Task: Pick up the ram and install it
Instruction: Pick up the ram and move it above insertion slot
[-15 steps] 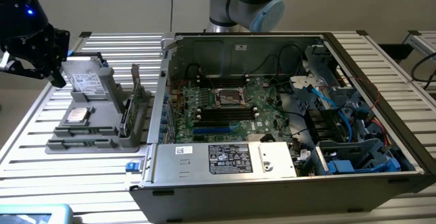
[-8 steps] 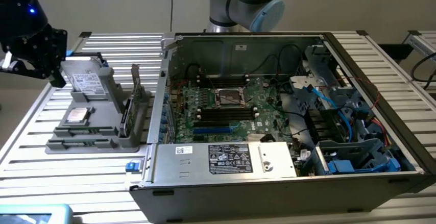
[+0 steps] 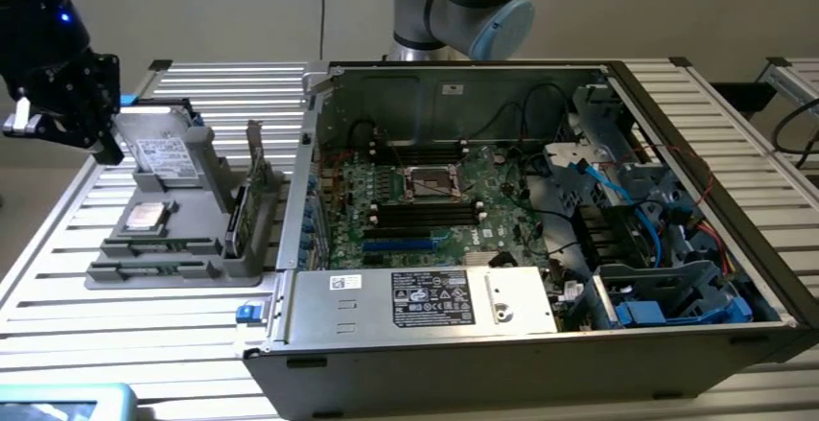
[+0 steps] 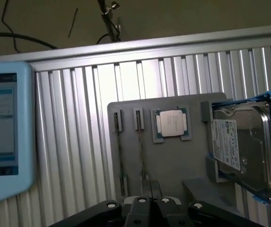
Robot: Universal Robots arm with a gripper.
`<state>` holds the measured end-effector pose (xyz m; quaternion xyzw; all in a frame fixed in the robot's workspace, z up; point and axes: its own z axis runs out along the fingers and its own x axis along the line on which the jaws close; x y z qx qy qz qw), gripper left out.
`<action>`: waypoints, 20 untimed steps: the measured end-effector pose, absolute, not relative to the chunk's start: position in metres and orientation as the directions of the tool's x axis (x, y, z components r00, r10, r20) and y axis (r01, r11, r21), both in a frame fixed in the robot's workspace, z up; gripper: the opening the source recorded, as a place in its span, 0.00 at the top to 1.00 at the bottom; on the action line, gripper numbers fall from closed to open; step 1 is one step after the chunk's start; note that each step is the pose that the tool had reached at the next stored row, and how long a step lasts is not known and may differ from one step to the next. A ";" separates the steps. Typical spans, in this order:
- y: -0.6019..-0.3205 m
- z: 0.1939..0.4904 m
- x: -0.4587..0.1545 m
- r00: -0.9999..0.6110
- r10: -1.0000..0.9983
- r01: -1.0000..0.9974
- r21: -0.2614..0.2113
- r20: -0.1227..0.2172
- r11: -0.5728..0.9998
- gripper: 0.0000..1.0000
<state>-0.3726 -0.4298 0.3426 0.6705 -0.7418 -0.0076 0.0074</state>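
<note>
Gripper (image 4: 150, 188) clenched on nothing, hanging over the gray holder (image 4: 131, 109). The ram (image 4: 141, 151) stands on edge in a holder slot, below my fingertips, with a second slot alongside. A processor chip (image 4: 172, 124) lies flat beside it, and the hard drive (image 4: 241, 146) stands upright past that. An expansion card (image 3: 256, 167) stands in the holder, on the side toward the open computer case (image 3: 384, 383). A blue-framed screen (image 4: 3, 137) lies near the holder on the slatted table (image 4: 79, 118).

Hard drive (image 4: 244, 142) and blue-cased screen (image 4: 1, 132) run past the edge
</note>
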 end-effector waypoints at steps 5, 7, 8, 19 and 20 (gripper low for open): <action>-0.430 0.343 -0.373 -0.009 -1.000 -1.000 0.021 0.002 0.009 0.89; -0.430 0.343 -0.373 0.020 -1.000 -1.000 0.021 0.005 -0.020 0.89; -0.430 0.343 -0.373 0.032 -0.999 -0.999 0.021 0.009 -0.031 0.89; -0.430 0.343 -0.373 0.071 -0.997 -0.997 0.012 0.019 -0.071 0.89; -0.430 0.343 -0.373 0.071 -0.997 -0.997 0.012 0.019 -0.071 0.89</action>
